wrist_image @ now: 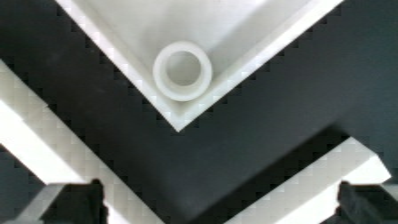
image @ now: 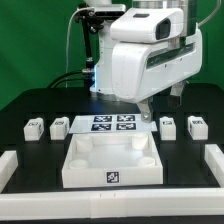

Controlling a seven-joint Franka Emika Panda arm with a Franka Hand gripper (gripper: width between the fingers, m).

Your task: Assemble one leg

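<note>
Four small white legs with tags stand on the black table: two at the exterior view's left (image: 33, 127) (image: 59, 126) and two at its right (image: 168, 126) (image: 196, 127). The white square tabletop (image: 72, 163) lies in front of them, hollow side up. My gripper (image: 146, 112) hangs near the tabletop's front right corner, holding nothing. In the wrist view a corner of the tabletop (wrist_image: 125, 30) with its round hole (wrist_image: 182, 68) lies ahead of my gripper (wrist_image: 214, 205). Its dark fingertips (wrist_image: 63, 205) stand wide apart and empty. No leg shows in the wrist view.
The marker board (image: 112, 123) lies behind the tabletop, between the leg pairs. White barrier blocks line the left (image: 15, 165), right (image: 213, 158) and front (image: 110, 205) of the work area. The arm's large white body fills the upper middle.
</note>
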